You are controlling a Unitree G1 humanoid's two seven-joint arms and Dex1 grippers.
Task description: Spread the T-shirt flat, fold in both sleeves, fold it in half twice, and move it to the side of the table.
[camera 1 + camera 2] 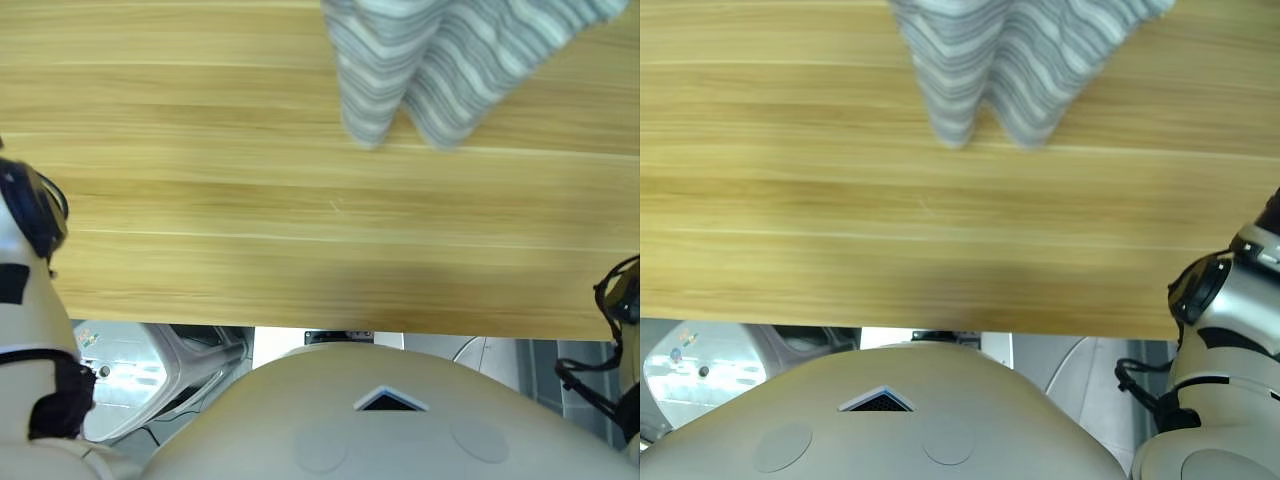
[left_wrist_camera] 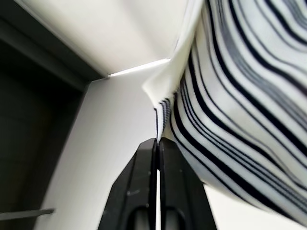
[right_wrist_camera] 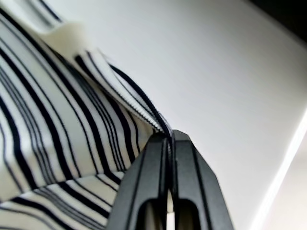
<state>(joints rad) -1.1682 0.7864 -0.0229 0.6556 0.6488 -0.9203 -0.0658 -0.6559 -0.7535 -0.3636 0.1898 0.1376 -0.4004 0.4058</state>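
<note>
The left gripper has its 2 black fingers pinched shut on an edge of the white, dark-striped cotton T-shirt. The right gripper is clamped the same way on another edge. The cloth hangs from both tips, probably held up so it can open out before being laid flat. Below the grippers, 2 drooping folds hang over the pale wooden plank table. A plain white strip beside each pinch is part of the shirt's edge.
</note>
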